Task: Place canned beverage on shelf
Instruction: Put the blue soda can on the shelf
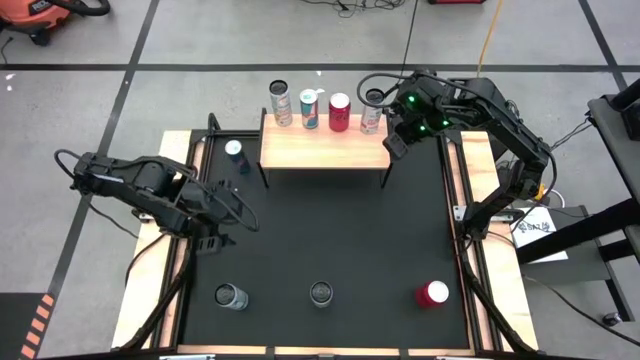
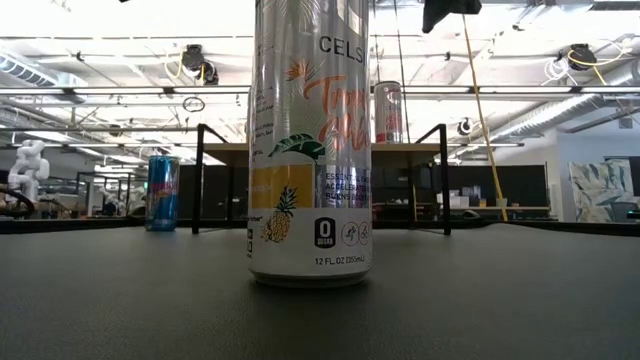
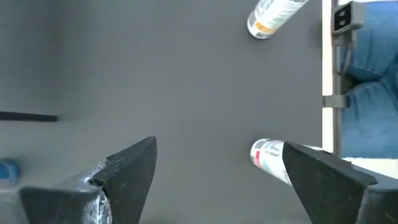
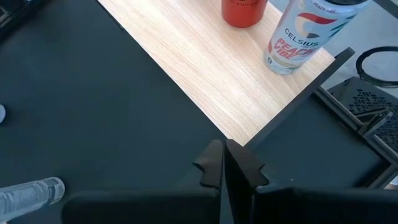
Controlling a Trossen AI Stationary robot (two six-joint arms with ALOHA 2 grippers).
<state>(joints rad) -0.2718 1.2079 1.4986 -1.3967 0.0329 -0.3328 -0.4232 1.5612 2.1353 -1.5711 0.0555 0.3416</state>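
Light-wood shelf [image 1: 322, 148] at mat's far edge, four upright cans [image 1: 324, 108] on it

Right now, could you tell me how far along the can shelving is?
Done: four cans stand on the shelf. In hand: nothing; the right gripper hangs shut and empty at the shelf's right end, and the left gripper hovers open over the mat. Left: a blue can beside the shelf and three cans along the near edge, including a red can.

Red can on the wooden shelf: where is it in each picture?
High view: red can, third from left on the shelf.
Low view: not visible; the tall near can covers mid-shelf.
Left wrist view: not in it.
Right wrist view: top edge, standing on the board.
Shared landmark: the shelf.
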